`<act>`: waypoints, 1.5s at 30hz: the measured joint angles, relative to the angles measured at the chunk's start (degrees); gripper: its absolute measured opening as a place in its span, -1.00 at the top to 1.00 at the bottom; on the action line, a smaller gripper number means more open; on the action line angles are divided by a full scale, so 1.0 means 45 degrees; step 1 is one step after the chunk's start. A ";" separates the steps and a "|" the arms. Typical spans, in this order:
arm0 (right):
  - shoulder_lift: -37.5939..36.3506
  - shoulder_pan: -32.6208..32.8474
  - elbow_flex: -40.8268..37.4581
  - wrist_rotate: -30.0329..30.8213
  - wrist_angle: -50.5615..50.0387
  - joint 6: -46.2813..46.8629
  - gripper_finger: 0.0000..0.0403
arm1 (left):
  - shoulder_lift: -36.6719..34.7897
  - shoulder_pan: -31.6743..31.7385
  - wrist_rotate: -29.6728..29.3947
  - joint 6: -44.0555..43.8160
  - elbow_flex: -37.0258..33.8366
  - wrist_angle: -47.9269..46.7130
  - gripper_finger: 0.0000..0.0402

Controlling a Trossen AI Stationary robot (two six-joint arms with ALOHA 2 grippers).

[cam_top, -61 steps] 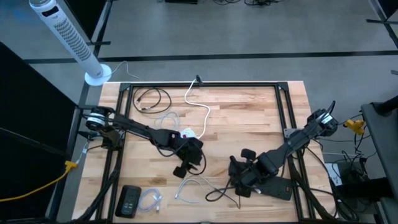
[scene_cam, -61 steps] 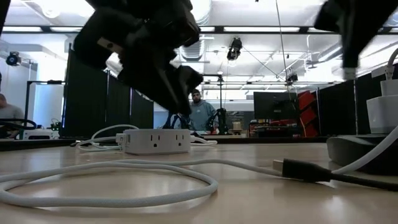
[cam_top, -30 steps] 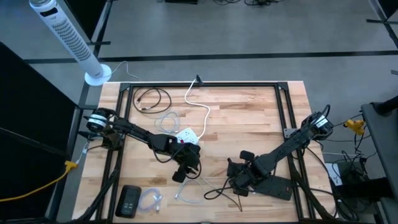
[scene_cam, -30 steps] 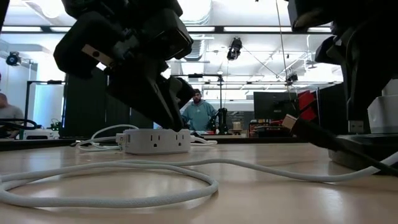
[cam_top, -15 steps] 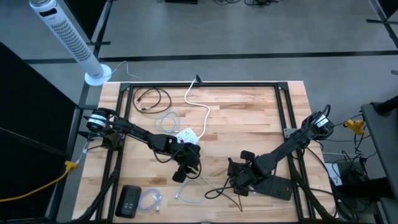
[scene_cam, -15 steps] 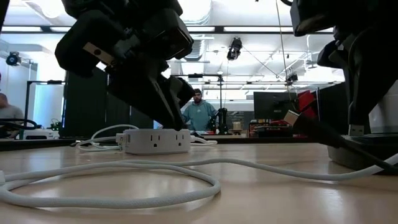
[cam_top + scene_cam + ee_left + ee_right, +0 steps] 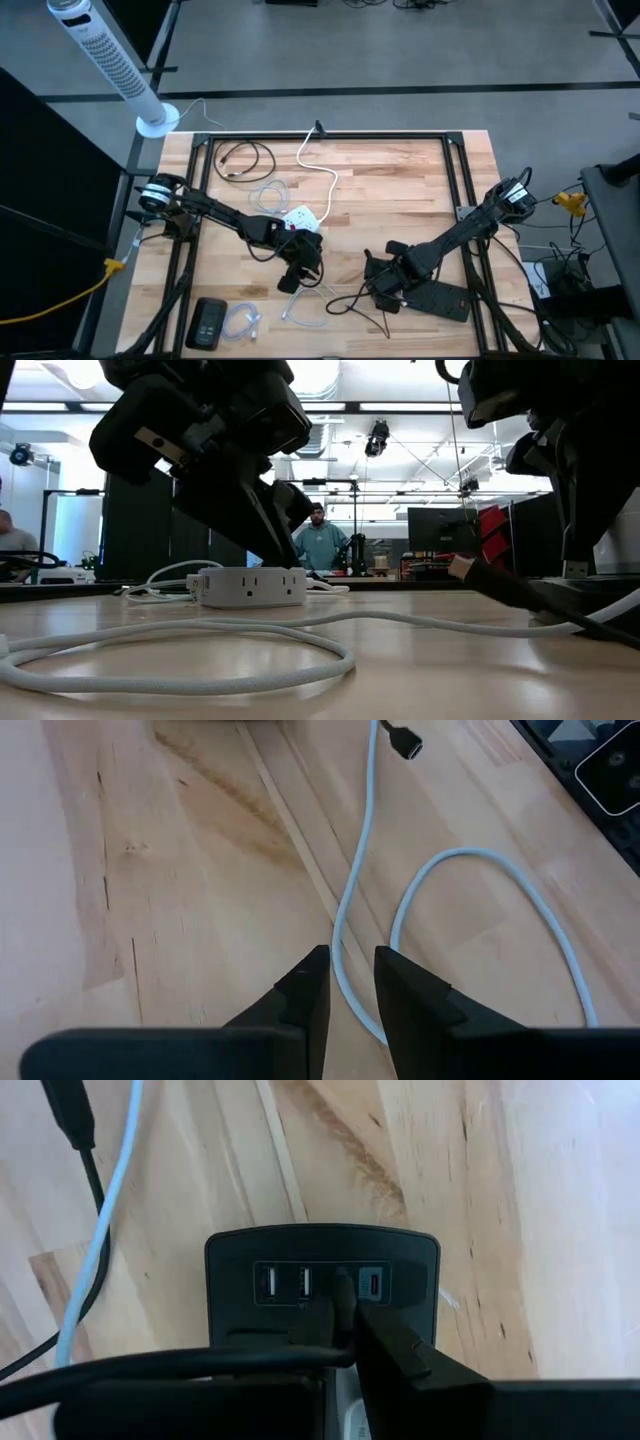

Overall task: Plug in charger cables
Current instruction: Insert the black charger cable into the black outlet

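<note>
Butcher-block table (image 7: 400, 190) carries loose charger cables — a black coil (image 7: 245, 157) at the far left, white loops near the front. Right gripper (image 7: 345, 1315), clenched on a black cable (image 7: 150, 1365), holds its plug against the USB ports at the end of the black power strip (image 7: 322, 1285), seemingly seating it. Left gripper (image 7: 348, 985) straddles a white cable (image 7: 352, 900), fingers narrowly parted around it.

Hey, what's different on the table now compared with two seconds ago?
The right hand, shut on a black cable, has carried its plug up to the ports at the end of the black power strip. The left hand dropped over the white cable near the table's middle, then held. The white socket cube stayed put.
</note>
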 joint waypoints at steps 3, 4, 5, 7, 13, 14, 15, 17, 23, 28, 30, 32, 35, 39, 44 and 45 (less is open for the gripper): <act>0.0000 -0.0141 0.0005 -0.0266 -0.0005 -0.0220 0.91 | 0.0000 0.0000 0.0000 -0.0038 0.0000 0.0000 0.66; 0.0000 -0.0164 0.0005 -0.0299 -0.0010 -0.0268 0.91 | 0.0000 0.0000 0.0000 -0.0038 0.0000 0.0000 0.67; 0.0000 -0.0193 0.0005 -0.0308 -0.0010 -0.0313 0.91 | 0.0000 0.0001 0.0000 -0.0038 0.0000 0.0000 0.67; -0.0004 -0.0243 0.0005 -0.0380 -0.0010 -0.0337 0.91 | 0.0000 0.0000 0.0000 -0.0038 0.0000 0.0000 0.67; 0.0031 -0.0257 0.0314 -0.0461 -0.0317 -0.0493 0.91 | 0.0000 0.0000 0.0000 -0.0038 0.0000 0.0000 0.65; 0.0034 -0.0257 0.0338 -0.0474 -0.0350 -0.0491 0.91 | 0.0000 0.0003 0.0000 -0.0038 0.0000 0.0000 0.65; 0.0034 -0.0257 0.0345 -0.0474 -0.0366 -0.0486 0.91 | 0.0000 0.0002 0.0000 -0.0038 0.0000 0.0000 0.65; 0.0034 -0.0272 0.0355 -0.0531 -0.0380 -0.0485 0.91 | 0.0000 0.0001 0.0000 -0.0038 0.0000 -0.0005 0.65; 0.0030 -0.0303 0.0369 -0.0623 -0.0391 -0.0443 0.91 | 0.0000 0.0004 0.0000 -0.0038 0.0000 0.0000 0.66; 0.0063 -0.0330 0.0350 -0.0624 -0.0365 -0.0524 0.91 | 0.0000 0.0000 -0.0005 -0.0038 0.0000 -0.0001 0.67; 0.0063 -0.0326 0.0243 -0.0604 -0.0243 -0.0606 0.91 | 0.0000 0.0004 0.0000 -0.0037 0.0000 0.0000 0.66; 0.0063 -0.0325 0.0189 -0.0501 -0.0223 -0.0656 0.91 | 0.0000 0.0005 -0.0005 -0.0038 0.0000 -0.0005 0.65; 0.0063 -0.0330 0.0169 -0.0440 -0.0224 -0.0795 0.91 | 0.0000 0.0005 -0.0001 -0.0034 0.0000 0.0001 0.65; 0.0063 -0.0330 0.0080 -0.0389 0.0074 -0.1252 0.91 | 0.0000 0.0005 0.0000 -0.0038 0.0000 -0.0005 0.65; 0.0031 -0.0465 -0.0462 -0.0488 0.1059 -0.1468 0.91 | 0.0000 0.0005 -0.0002 -0.0038 0.0000 -0.0005 0.65; -0.0001 -0.0493 -0.0623 -0.0487 0.1208 -0.1443 0.91 | 0.0000 0.0000 -0.0001 -0.0038 0.0000 -0.0010 0.65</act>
